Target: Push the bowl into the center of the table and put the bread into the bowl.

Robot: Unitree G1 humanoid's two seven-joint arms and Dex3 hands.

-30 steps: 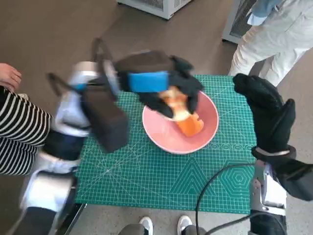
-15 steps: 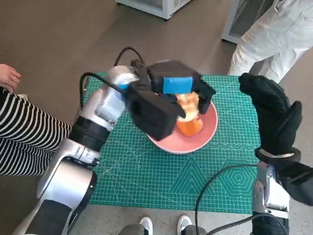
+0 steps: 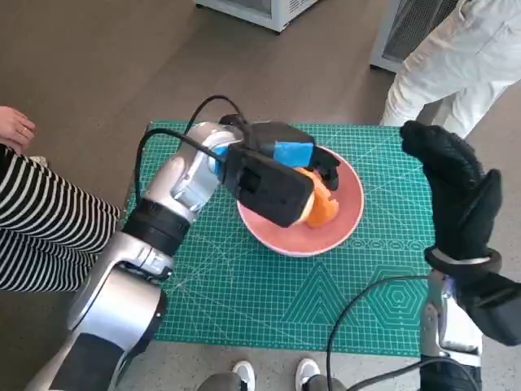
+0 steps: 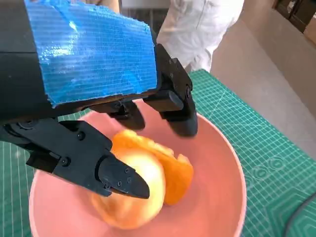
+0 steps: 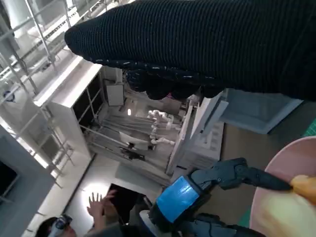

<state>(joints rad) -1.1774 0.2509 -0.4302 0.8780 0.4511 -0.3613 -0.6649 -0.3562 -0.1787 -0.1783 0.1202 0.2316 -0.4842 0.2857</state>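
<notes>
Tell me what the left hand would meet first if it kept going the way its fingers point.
Most likely the bread: the left hand points down into the pink bowl, its fingers around the bread. Whether they already touch is unclear.

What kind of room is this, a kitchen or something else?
Probably a lab or workshop, not a kitchen. The pink bowl sits on a green gridded cutting mat, metal racks and pale cabinets line the walls, and a person in white stands close by.

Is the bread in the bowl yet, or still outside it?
In. The bread lies inside the pink bowl, resting on its inner surface, with the left hand over it, fingers spread around it.
</notes>
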